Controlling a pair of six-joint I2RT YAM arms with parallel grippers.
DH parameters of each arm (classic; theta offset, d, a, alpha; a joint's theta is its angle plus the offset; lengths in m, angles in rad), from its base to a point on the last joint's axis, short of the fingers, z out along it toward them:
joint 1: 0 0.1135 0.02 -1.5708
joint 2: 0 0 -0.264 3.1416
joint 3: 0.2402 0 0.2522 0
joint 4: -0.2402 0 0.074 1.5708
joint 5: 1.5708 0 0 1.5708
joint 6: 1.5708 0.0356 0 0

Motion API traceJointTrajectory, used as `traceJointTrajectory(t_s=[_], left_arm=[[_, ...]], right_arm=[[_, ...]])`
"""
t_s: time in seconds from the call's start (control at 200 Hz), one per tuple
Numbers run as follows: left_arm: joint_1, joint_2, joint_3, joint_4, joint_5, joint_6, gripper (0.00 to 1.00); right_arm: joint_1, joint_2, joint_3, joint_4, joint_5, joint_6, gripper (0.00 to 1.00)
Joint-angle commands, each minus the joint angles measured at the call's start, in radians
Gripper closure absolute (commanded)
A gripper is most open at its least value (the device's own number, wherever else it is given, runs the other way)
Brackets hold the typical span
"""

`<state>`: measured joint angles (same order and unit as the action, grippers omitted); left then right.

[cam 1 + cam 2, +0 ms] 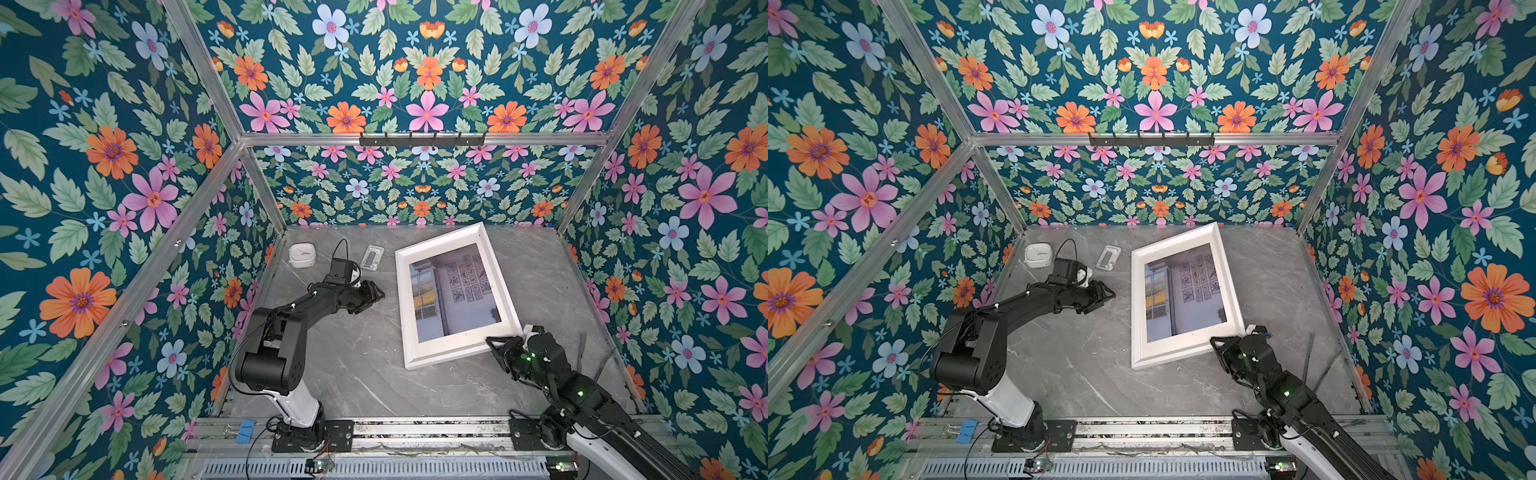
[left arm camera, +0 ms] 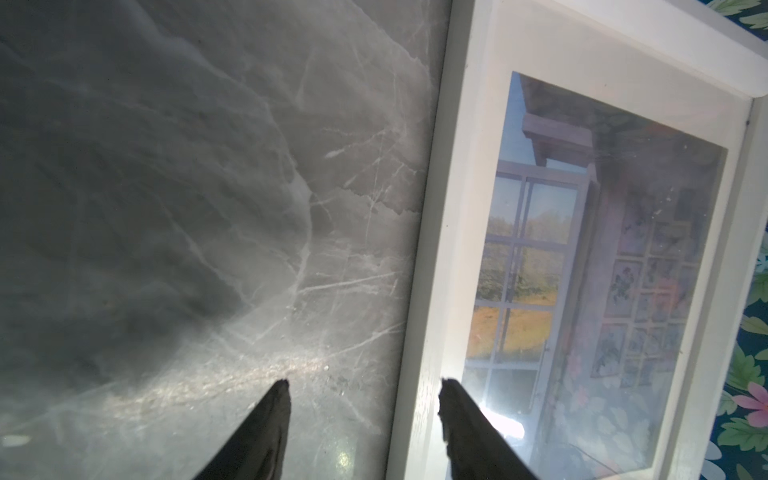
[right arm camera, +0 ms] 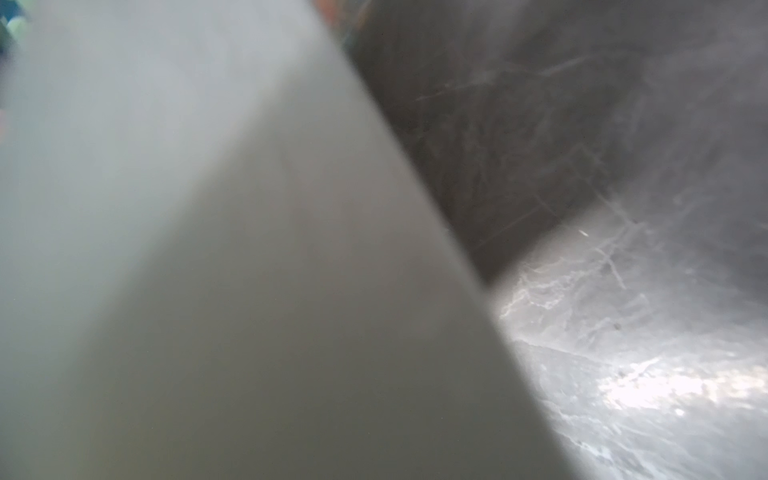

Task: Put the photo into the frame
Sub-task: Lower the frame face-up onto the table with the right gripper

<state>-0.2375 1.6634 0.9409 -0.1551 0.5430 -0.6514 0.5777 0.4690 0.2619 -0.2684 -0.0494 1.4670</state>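
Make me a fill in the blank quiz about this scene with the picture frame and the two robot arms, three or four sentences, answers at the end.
The frame around the photo is ____ in colour.
The left gripper, apart from the frame, has its jaws ____.
The right gripper grips the frame at its near right ____.
The table is patterned like grey ____.
Missing words: white, open, corner, marble.
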Motion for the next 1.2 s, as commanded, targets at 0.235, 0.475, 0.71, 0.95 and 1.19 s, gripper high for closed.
traceJointTrajectory(t_s=[0.235, 0.475, 0.71, 0.95, 1.19], left_arm=[[-0.022, -0.055, -0.051, 0.052, 0.003, -0.044, 0.39], [-0.036, -0.065, -0.073, 0.071, 0.002, -0.062, 0.39], [-0.052, -0.057, -0.078, 0.074, -0.005, -0.064, 0.39], [-0.064, -0.044, -0.089, 0.105, -0.010, -0.081, 0.39], [-0.084, -0.030, -0.100, 0.136, -0.012, -0.099, 0.39]], right_arm=[[0.008, 0.019, -0.055, 0.075, 0.046, 0.163, 1.00], [0.010, 0.109, -0.070, 0.125, 0.041, 0.219, 1.00], [0.009, 0.241, -0.043, 0.202, 0.008, 0.215, 1.00], [0.017, 0.304, -0.022, 0.229, 0.004, 0.246, 0.93], [0.019, 0.331, -0.033, 0.240, 0.013, 0.255, 0.86]])
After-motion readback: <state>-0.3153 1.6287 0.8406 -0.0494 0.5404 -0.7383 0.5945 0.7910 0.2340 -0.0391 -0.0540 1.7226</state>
